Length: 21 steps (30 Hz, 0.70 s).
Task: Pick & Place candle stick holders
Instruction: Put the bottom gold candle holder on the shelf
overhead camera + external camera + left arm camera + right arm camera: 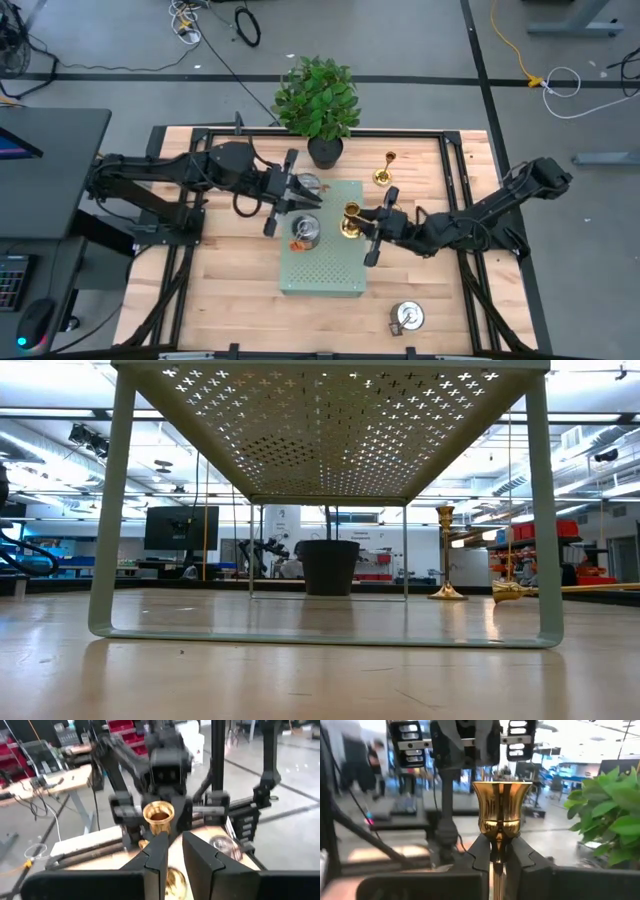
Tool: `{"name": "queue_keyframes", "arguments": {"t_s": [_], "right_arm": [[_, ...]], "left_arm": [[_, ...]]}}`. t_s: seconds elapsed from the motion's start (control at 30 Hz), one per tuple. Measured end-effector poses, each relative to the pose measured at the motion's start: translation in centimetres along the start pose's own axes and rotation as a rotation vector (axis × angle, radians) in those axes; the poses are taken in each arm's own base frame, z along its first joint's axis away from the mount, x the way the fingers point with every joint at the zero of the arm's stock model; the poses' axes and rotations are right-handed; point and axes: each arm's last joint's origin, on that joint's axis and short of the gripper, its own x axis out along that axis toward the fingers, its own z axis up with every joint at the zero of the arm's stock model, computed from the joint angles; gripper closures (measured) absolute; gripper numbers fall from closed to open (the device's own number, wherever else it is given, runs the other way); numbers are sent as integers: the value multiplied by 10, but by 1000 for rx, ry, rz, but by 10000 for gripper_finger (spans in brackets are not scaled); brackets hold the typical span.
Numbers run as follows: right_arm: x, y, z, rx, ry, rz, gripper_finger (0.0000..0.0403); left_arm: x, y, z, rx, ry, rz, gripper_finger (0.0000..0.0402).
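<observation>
The right tool [496, 854] is clamped on the slim stem of a gold candle stick holder [501, 812], just under its flared cup, holding it upright over the pale green perforated board [335, 272]. Polished metal like this is likely stiff, fairly light and slippery (a narrow stem can twist between pads), so the stem below the cup seems the soundest hold. The left tool [173, 856], fingers nearly together and apparently empty, hovers over the board by a silver holder [305, 231]. Another gold holder [383, 172] stands on the table [230, 290].
</observation>
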Motion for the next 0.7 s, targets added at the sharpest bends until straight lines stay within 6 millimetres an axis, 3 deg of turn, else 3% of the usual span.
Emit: {"name": "queue_keyframes", "arguments": {"t_s": [0.23, 0.4, 0.7], "right_arm": [[-18, -8, -36, 133, -77, 31, 385], [-23, -12, -48, 173, -66, 12, 385], [-14, -3, -69, 143, -96, 20, 385]], "left_arm": [[0, 0, -3, -3, 30, 2, 335], [0, 0, -2, -3, 30, 5, 335], [0, 0, -2, 4, 28, 5, 335]]}}
